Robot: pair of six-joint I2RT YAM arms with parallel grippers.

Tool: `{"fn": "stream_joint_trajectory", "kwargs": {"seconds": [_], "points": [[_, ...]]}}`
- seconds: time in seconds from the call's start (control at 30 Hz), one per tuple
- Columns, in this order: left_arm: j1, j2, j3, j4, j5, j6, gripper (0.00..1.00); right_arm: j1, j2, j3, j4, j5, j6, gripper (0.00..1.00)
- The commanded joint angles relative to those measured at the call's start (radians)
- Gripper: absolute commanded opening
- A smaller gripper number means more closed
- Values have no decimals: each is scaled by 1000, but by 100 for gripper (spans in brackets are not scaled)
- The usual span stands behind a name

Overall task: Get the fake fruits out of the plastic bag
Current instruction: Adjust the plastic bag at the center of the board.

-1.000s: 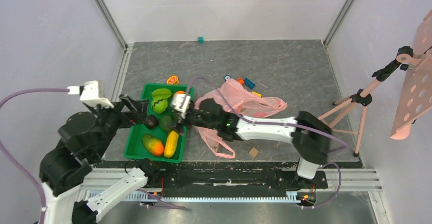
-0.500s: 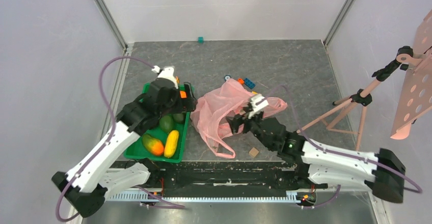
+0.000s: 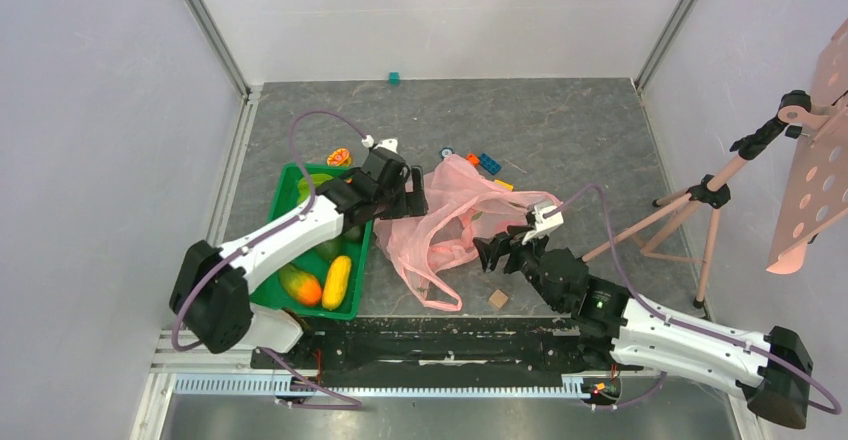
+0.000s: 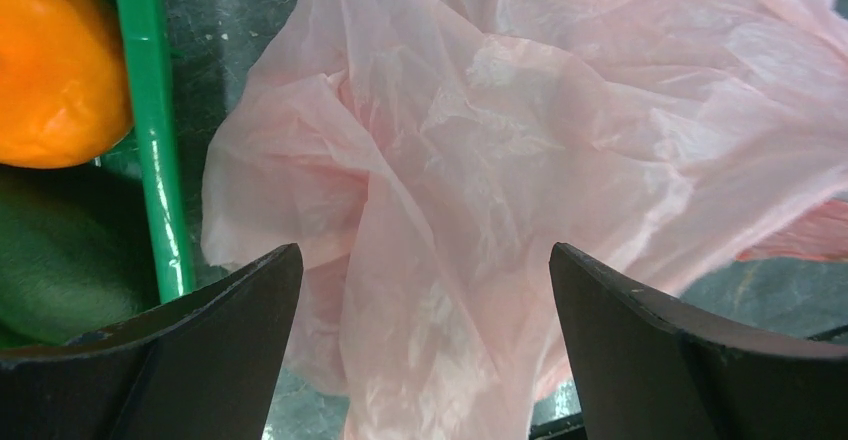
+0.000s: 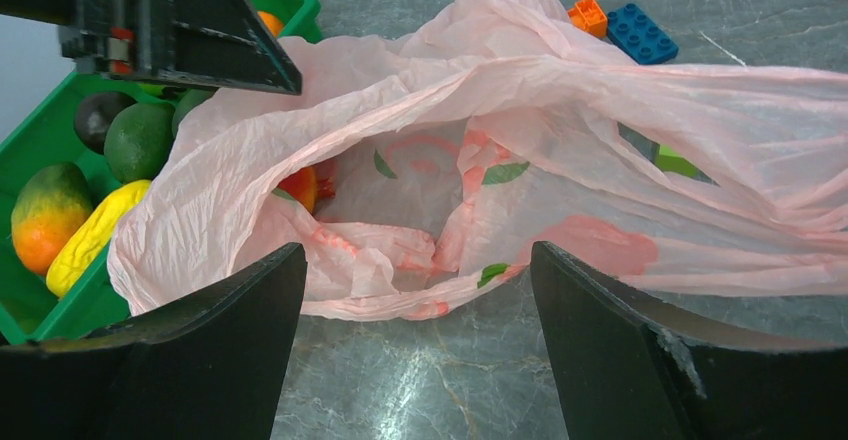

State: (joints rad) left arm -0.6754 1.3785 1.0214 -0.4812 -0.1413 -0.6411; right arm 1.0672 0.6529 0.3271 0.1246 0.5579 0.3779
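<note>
The pink plastic bag (image 3: 455, 210) lies crumpled on the grey floor, its mouth facing my right gripper. Through the mouth in the right wrist view, a small red-orange fruit (image 5: 300, 188) shows inside the bag (image 5: 560, 130). A mango-like fruit (image 3: 299, 284) lies in the green tray (image 3: 285, 174); it also shows in the right wrist view (image 5: 40, 215). My left gripper (image 3: 410, 200) is open just above the bag's left edge (image 4: 500, 160), jaws either side of a fold. My right gripper (image 3: 490, 252) is open and empty just before the mouth.
The tray (image 5: 30, 140) also holds a yellow oblong fruit (image 3: 336, 281), a dark green avocado (image 5: 135, 140) and an orange ball (image 4: 50, 60). Toy bricks (image 3: 488, 162) lie behind the bag. A small brown block (image 3: 497, 298) sits near the front edge. A pink tripod (image 3: 700, 200) stands right.
My left arm swung from over the tray to the bag's left edge. My right gripper pulled back from the tray to the bag's near right side.
</note>
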Motion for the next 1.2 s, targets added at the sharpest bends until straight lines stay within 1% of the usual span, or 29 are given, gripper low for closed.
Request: {"fn": "stream_joint_trajectory", "kwargs": {"seconds": [0.0, 0.03, 0.07, 0.13, 0.2, 0.23, 0.3, 0.37, 0.4, 0.43, 0.6, 0.8, 0.97, 1.17], "points": [[-12, 64, 14, 75, -56, -30, 98, -3, -30, -14, -17, 12, 29, 85], [-14, 75, 15, 74, -66, -27, 96, -3, -35, -13, -19, 11, 30, 85], [-16, 86, 14, 74, -75, -23, 91, -2, -38, -16, -19, 12, 29, 85], [-20, 93, 11, 76, -81, -15, 75, -3, -43, -14, -20, 14, 29, 85], [-28, 87, 9, 79, -89, -5, 56, -3, -45, -13, -21, 13, 30, 85], [-34, 80, 11, 79, -95, 3, 44, -3, -45, -13, -22, 13, 30, 85], [-51, 67, 23, 79, -101, 16, 23, -3, -44, -11, -22, 11, 29, 85], [-74, 54, 47, 76, -104, 38, 8, -3, -44, -9, -18, 4, 21, 86], [-93, 49, 65, 72, -101, 49, 4, -3, -43, -10, -13, -1, 17, 86], [-111, 43, 81, 66, -102, 58, 2, -2, -44, -14, -5, -8, 12, 86], [-207, 11, 175, 44, -102, 85, 2, -3, -61, -39, 54, -62, -17, 86], [-236, -33, 239, 26, -79, 89, 2, -3, -60, -51, 54, -74, -15, 86], [-236, -34, 203, 20, -123, 107, 3, -2, -70, -70, 59, -64, -5, 86], [-234, 17, 126, 76, -118, 96, 8, -2, -19, -72, 55, -51, -2, 85]]}}
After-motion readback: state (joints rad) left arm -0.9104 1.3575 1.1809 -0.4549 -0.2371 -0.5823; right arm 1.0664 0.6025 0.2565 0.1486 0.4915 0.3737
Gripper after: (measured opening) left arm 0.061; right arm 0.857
